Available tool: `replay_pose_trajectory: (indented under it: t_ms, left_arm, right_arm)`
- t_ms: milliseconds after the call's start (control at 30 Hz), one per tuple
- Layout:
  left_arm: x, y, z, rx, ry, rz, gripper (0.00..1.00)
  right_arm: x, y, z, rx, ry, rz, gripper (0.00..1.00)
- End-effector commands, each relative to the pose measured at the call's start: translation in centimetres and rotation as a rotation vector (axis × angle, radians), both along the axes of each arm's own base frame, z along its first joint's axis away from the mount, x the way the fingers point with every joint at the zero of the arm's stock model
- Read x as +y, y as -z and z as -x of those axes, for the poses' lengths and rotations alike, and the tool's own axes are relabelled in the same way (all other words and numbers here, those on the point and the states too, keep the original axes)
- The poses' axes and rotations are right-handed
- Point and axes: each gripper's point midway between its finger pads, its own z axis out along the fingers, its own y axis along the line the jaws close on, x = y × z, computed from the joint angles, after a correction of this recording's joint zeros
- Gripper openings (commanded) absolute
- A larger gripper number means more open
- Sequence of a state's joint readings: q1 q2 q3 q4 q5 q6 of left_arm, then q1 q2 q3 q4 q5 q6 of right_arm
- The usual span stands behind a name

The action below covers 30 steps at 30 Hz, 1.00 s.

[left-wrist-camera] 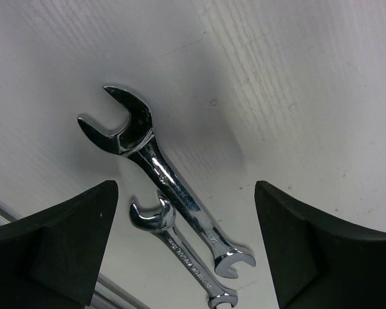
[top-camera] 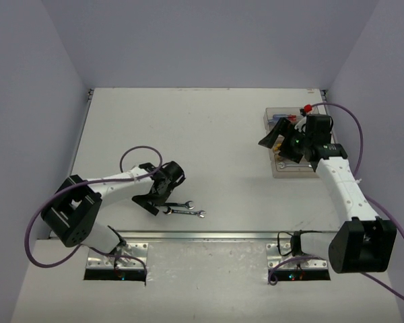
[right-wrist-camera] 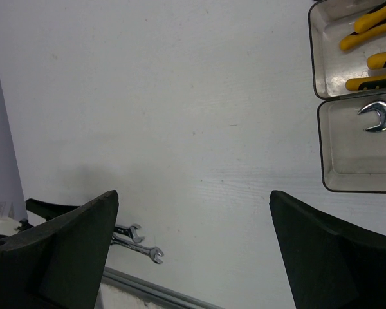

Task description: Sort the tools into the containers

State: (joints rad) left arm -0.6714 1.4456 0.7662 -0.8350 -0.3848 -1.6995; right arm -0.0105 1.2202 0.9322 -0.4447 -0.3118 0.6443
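Observation:
Two silver wrenches (top-camera: 185, 209) lie side by side on the white table near its front edge. In the left wrist view the larger wrench (left-wrist-camera: 174, 187) and the smaller wrench (left-wrist-camera: 180, 256) lie between my fingers. My left gripper (top-camera: 152, 200) hovers over their left ends, open and empty (left-wrist-camera: 185, 190). My right gripper (top-camera: 275, 139) is open and empty (right-wrist-camera: 193, 196), above the left edge of the containers (top-camera: 283, 169). One bin (right-wrist-camera: 357, 164) holds a silver wrench (right-wrist-camera: 379, 116). The bin beside it (right-wrist-camera: 321, 61) holds yellow-handled pliers (right-wrist-camera: 373, 32).
A metal rail (top-camera: 202, 235) runs along the table's front edge just below the wrenches. Blue (top-camera: 281, 119) and red (top-camera: 308, 108) handles show at the far end of the containers. Grey walls close in the left, right and back sides.

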Motion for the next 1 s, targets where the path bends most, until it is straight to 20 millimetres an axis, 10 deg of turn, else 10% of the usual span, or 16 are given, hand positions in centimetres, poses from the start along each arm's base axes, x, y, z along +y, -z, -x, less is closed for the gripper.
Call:
replay_pose_trajectory:
  t_ms: [0,433,967]
  left_arm:
    - [-0.8,0.7,-1.8,-0.025,-0.052,0.022,0.84]
    - [-0.1,3.4,-4.2,0.067,-0.031,-0.018,0.78]
    - [-5.7,3.8,-10.0,0.134,0.198,0.024,0.68]
  right_arm:
    - [0.5,-0.6,-0.2,-0.055,-0.043,0.0,0.99]
    - [0.2,-1.2,-0.1,-0.071,-0.032,0.01,0.99]
    - [1.0,-0.4,0.4,-0.042,-0.063,0.025,0.99]
